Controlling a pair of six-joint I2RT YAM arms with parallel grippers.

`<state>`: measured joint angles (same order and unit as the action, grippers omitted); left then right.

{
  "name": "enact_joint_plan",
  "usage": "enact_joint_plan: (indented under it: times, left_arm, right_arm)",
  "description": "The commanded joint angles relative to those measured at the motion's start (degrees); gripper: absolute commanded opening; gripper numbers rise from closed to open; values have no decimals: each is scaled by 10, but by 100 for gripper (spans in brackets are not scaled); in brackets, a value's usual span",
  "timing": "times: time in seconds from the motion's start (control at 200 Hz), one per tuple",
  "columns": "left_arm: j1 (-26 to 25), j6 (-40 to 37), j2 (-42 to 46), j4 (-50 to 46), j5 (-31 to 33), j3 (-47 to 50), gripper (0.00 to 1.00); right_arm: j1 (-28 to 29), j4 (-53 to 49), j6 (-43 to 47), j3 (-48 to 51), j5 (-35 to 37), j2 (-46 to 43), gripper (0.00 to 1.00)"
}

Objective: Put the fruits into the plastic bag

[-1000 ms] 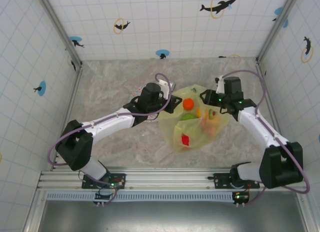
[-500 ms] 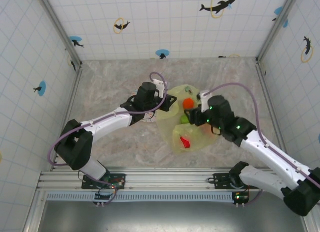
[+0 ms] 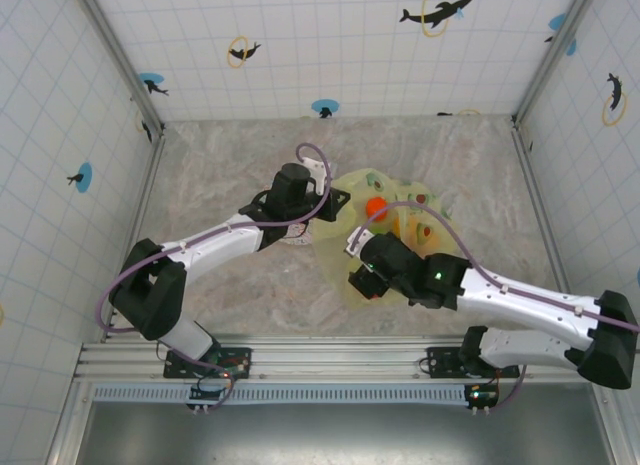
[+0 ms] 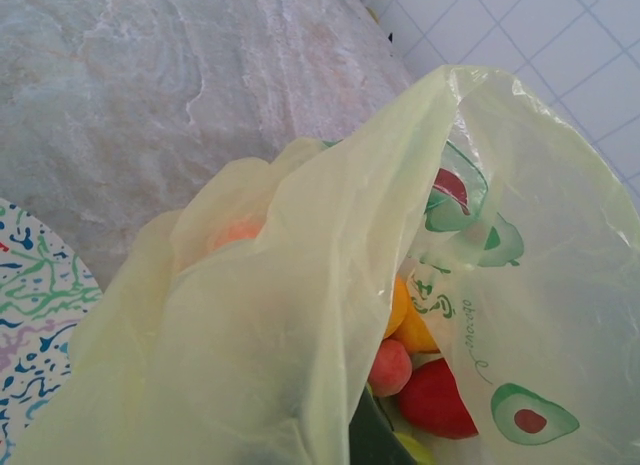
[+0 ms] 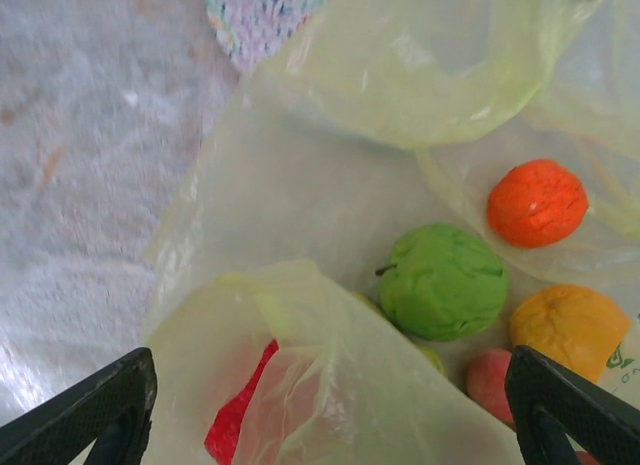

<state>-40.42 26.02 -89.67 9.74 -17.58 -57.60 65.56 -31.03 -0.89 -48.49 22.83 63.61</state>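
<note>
Marbled table [image 3: 220, 155] spreads around the plastic bag [image 3: 340, 247] (rim pinched by left tool [image 3: 335, 200]); right tool [image 5: 330, 365] gapes above.

A fold of the plastic bag [image 5: 330, 385] veils a red fruit [image 5: 232, 425], which the bottom edge also cuts (its kind unclear). The patterned plate [image 5: 262, 10] is blurred and cropped at the top. Behind plastic, an orange fruit [image 4: 237, 230] is a mere haze.

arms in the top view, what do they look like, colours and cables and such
Both arms match: the left arm and right arm have white link shells between chunky black joint housings, with a lilac cable looping along each. A small green light glows on the right arm's wrist. The right hand's fingers are black and blocky.
</note>
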Motion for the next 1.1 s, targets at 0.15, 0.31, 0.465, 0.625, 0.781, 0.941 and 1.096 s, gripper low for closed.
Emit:
enact_joint_plan:
  times: [0.15,0.31,0.465,0.625,0.781,0.941,1.096]
  left_arm:
    - [7,9,-7,7,-11,7,0]
    - [9,9,-5,6,-11,9,0]
    - [11,9,-4,9,-13,12,0]
    - [15,9,-2,8,-12,12,0]
    - [19,10,5,7,-11,25,0]
    - [21,11,12,6,-10,27,0]
    - [22,11,17,1,-11,26,0]
  right_arm:
    - [4,-64,52,-45,75,42,92]
    - [4,-77,70,-59,104,73,91]
    - [4,-82,81,-66,151,101,88]
    - [-8,-76,86,-69,141,114,63]
    - [-23,-56,90,-64,110,104,34]
    - [-35,-41,91,-63,100,87,1]
    - [-44,-20,91,-60,104,59,0]
